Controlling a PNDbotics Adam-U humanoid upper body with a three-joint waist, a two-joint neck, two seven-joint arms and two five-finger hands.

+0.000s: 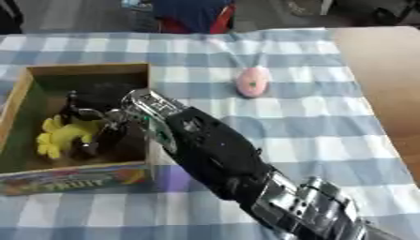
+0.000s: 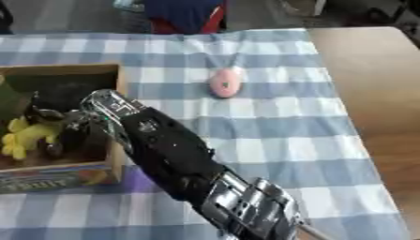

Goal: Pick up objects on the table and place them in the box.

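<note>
An open cardboard box (image 1: 90, 69) with a printed fruit front stands at the left of the checked cloth. Inside it lies a yellow banana-like toy (image 1: 62, 136). My right hand (image 1: 123, 117) reaches down into the box from the lower right, its black forearm (image 1: 213, 154) crossing the box's right wall. The hand's dark fingers are around the yellow toy. A pink oval object (image 1: 252, 82) lies on the cloth, well away to the upper right of the box.
The blue-and-white checked cloth (image 1: 311, 126) covers most of the table. Bare wooden tabletop (image 1: 386, 84) shows along the right side. The box's near wall stands close to the table's front left.
</note>
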